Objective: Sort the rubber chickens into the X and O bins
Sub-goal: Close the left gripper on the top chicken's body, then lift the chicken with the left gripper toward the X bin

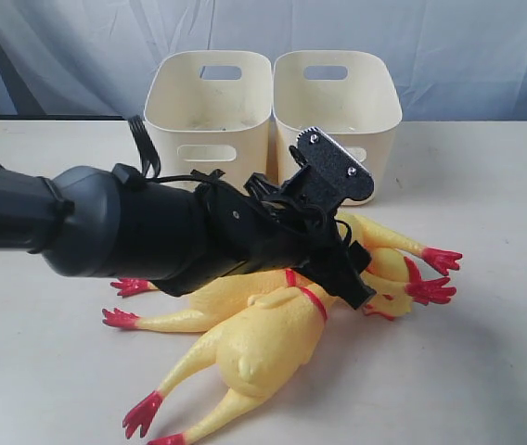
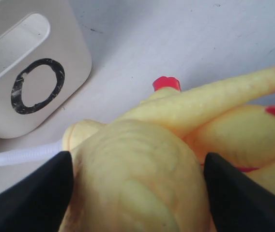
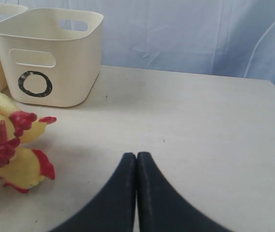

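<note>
1. In the exterior view my left arm (image 1: pixel 134 232) covers the lower fronts of the left bin (image 1: pixel 210 102) and right bin (image 1: pixel 338 93) at the far edge of the bench (image 1: pixel 495 371). I can read no marks there.
2. That arm and the left gripper (image 2: pixel 135 193) also hide the middle of the piled chickens (image 1: pixel 263 343), so I cannot count them.
3. Left wrist view: the chicken (image 2: pixel 142 154) between the fingers (image 2: pixel 28 198) is blurred and cut off. Whether the pads press it, I cannot tell.
4. Right wrist view: the left bin is cut by the picture's edge, its mark out of sight.
</note>
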